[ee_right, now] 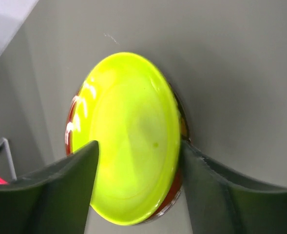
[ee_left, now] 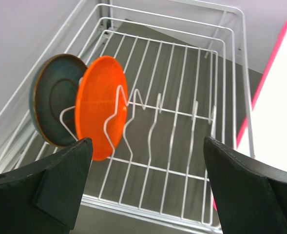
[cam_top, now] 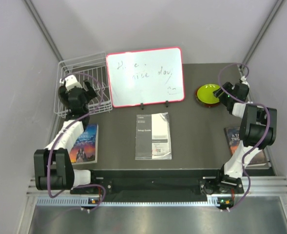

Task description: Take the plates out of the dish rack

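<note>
The white wire dish rack [cam_top: 85, 63] stands at the back left. In the left wrist view the rack [ee_left: 172, 97] holds an orange plate [ee_left: 102, 112] and a dark teal plate [ee_left: 55, 105], both upright in its left slots. My left gripper [cam_top: 80, 95] hovers over the rack's near edge, open and empty [ee_left: 148, 165]. A lime green plate [cam_top: 209, 91] lies on a red plate [cam_top: 201, 101] at the back right. My right gripper [cam_top: 229, 95] is at the plate's right side. In the right wrist view it is open [ee_right: 138, 156], its fingers either side of the lime plate [ee_right: 128, 136].
A red-framed whiteboard [cam_top: 145, 77] stands upright just right of the rack, and its edge shows in the left wrist view [ee_left: 279, 107]. A white booklet [cam_top: 153, 135] lies mid-table. One book [cam_top: 84, 144] lies front left, another [cam_top: 236, 139] front right. Grey walls enclose the table.
</note>
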`<act>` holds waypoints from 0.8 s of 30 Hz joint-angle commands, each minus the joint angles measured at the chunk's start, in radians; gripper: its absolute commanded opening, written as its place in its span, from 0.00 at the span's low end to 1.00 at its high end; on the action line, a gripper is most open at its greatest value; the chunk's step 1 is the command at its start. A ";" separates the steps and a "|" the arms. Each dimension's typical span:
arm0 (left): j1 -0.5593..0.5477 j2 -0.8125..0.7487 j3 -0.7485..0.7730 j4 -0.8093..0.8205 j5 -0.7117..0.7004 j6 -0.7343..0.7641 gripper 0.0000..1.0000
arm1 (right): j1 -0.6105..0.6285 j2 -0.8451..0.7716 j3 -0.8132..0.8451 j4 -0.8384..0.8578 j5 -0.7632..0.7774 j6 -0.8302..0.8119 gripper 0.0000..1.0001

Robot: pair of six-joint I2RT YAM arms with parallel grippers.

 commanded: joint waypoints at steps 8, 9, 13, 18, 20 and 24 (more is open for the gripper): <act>0.075 0.055 0.076 0.044 0.017 -0.018 0.99 | 0.037 -0.184 0.046 -0.176 0.224 -0.126 0.82; 0.089 0.058 0.076 0.044 0.016 -0.019 0.99 | 0.039 -0.196 0.040 -0.174 0.231 -0.129 0.83; 0.129 0.083 0.075 0.061 0.013 -0.033 0.99 | 0.045 -0.251 0.017 -0.177 0.235 -0.129 0.82; 0.175 0.144 0.087 0.091 0.031 -0.048 0.99 | 0.082 -0.331 -0.048 -0.156 0.223 -0.118 0.82; 0.181 0.190 0.102 0.102 0.025 -0.050 0.98 | 0.118 -0.363 -0.071 -0.150 0.226 -0.129 0.82; 0.196 0.262 0.117 0.146 0.039 -0.048 0.91 | 0.165 -0.391 -0.111 -0.122 0.222 -0.133 0.81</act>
